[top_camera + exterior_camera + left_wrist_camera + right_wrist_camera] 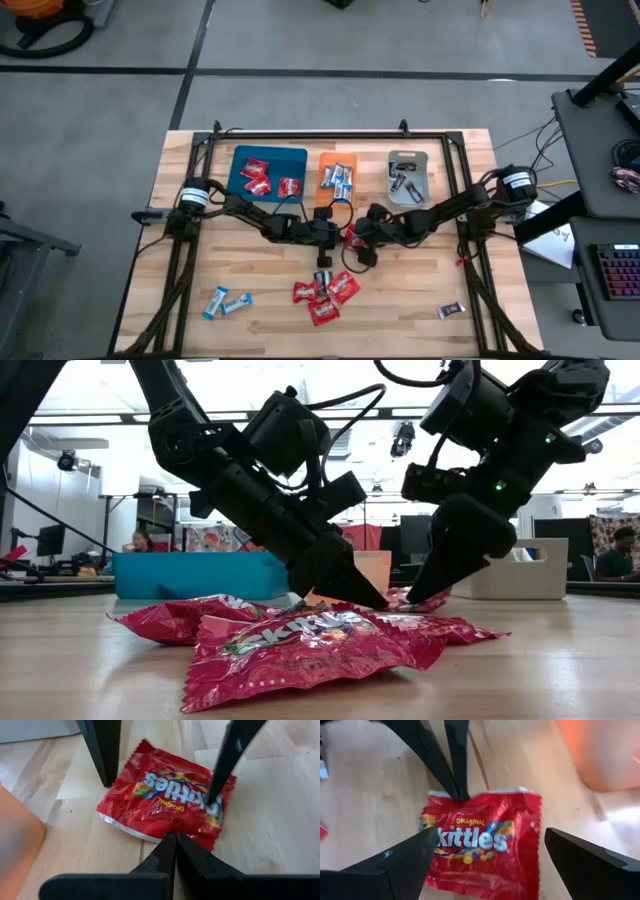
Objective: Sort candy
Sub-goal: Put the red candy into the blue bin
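Note:
A red candy packet lies flat on the wooden table, in front of the orange tray. My left gripper is shut, its tips down on the packet's edge. My right gripper comes from the other side and is open. One of its fingers reaches over the packet's printed face. The other finger stands on the table beside the packet. Loose candy lies nearer the front: a red heap, two blue-and-white pieces and two dark pieces. My left gripper presses its shut fingertips on the packet's sealed edge, at about the middle of that edge, slanting down from the table's left. The packet lies flat under them. Whether any wrapper is caught between the tips does not show. My right gripper has one fingertip over the printed face near the packet's end, slanting down from the table's right. Whether it touches the wrapper I cannot tell.
Three trays stand in a row at the far side: a blue tray with red candy, the orange one with blue-and-white candy, and a grey tray with dark candy. The two arms meet at the table's middle.

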You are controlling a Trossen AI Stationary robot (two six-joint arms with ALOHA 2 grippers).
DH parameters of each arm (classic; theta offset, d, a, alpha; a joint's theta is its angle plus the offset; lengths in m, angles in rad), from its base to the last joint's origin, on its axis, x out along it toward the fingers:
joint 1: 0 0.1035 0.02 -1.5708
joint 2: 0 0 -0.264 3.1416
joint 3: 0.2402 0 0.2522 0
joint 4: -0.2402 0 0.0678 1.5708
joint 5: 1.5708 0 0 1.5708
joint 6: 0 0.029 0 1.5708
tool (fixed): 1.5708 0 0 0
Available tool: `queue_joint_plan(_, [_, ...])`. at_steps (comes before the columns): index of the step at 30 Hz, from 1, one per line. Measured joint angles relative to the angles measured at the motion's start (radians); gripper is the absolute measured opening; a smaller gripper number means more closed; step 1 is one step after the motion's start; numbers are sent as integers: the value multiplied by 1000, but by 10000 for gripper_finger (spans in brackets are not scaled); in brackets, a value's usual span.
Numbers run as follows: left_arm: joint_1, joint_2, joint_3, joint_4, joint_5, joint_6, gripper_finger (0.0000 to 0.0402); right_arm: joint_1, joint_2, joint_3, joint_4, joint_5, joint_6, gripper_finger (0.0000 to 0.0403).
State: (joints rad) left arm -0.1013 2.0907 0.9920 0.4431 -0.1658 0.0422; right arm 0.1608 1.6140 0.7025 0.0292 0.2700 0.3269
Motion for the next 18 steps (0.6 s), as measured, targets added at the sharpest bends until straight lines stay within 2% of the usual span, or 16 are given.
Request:
queue_joint_plan(5, [0,0,0,0,0,-1,0,-23,61,1,3,-64,19,366])
queue_joint_plan(9, [0,0,0,0,0,-2,0,-24,85,0,3,-73,16,343])
queue_joint_plan(13, [0,-8,0,-7,0,-4,0,-24,70,0,8,-96,13,296])
queue_joint_plan(18, [0,-38,-3,-35,1,16,0,-24,20,0,6,-106,-3,204])
